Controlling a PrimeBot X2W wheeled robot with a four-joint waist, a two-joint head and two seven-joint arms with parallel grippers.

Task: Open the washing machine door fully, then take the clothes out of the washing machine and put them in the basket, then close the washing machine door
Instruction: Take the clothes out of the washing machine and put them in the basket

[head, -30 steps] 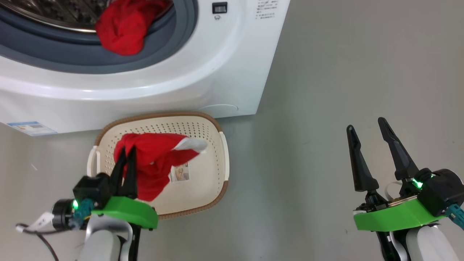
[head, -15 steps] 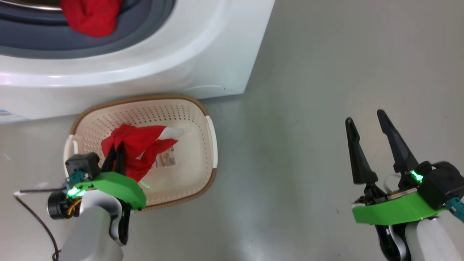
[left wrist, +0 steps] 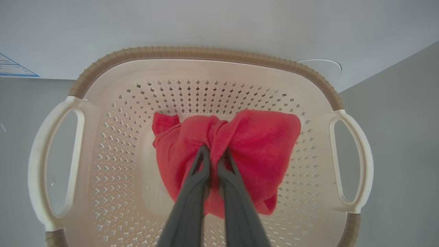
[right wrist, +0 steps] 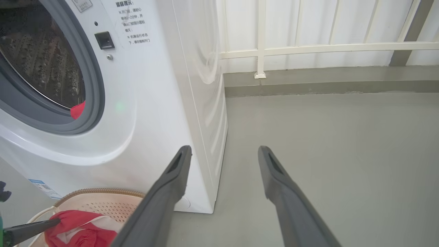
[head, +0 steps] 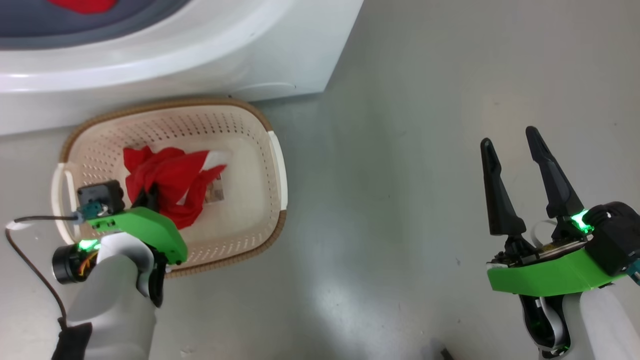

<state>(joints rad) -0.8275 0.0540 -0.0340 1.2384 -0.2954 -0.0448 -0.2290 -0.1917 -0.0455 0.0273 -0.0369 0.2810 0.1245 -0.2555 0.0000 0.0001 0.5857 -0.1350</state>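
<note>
Now the left fingers [left wrist: 192,192] are pinching the red clothes [left wrist: 260,144] tight, holding them low inside the basket [left wrist: 205,53] so they can drop there, while the right fingers [head: 495,195] are waiting wide open and empty.

Grey smooth floor [head: 400,200] across right and lower head view, pale sheen at lower centre. Right wrist view, top: white ribbed wall [right wrist: 325,24], cream horizontal rail [right wrist: 343,46], cream upright bar [right wrist: 261,34]. Grey kerb [right wrist: 325,80] along wall foot. Dull brown post [right wrist: 406,31] upper right.
</note>
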